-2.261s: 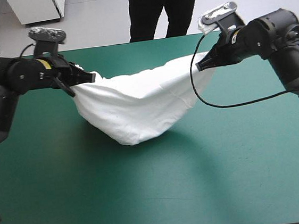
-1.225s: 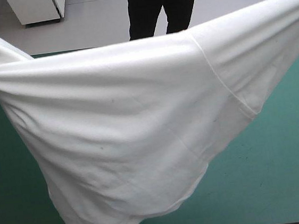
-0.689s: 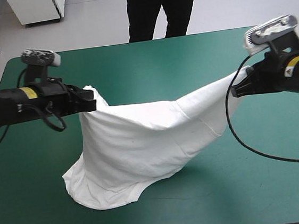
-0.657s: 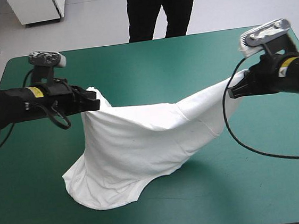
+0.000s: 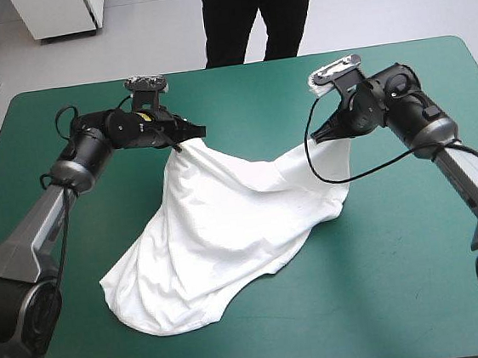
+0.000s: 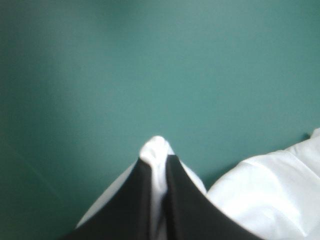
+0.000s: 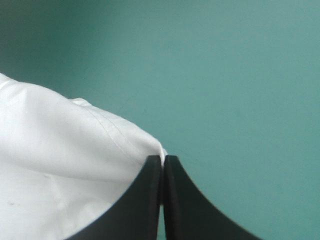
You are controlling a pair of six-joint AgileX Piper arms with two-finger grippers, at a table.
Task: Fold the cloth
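The white T-shirt (image 5: 218,224) lies stretched over the teal-green table, its near hem resting toward the front left and its far corners lifted. My left gripper (image 5: 201,132) is shut on one far corner; a pinch of white cloth (image 6: 156,150) pokes out between the black fingers (image 6: 137,200). My right gripper (image 5: 319,135) is shut on the other far corner, where a seamed edge of the T-shirt (image 7: 90,145) runs into the closed fingers (image 7: 145,200). Both grippers hang low over the far half of the table, well apart.
The right arm's black cable hangs in a loop over the cloth's right end. Bare teal-green cover (image 5: 404,281) spreads across the front right and along the far edge.
Both arms have swung the T-shirt up and back down, then moved toward the far side and closer together. The cloth's lower part now lies on the table.
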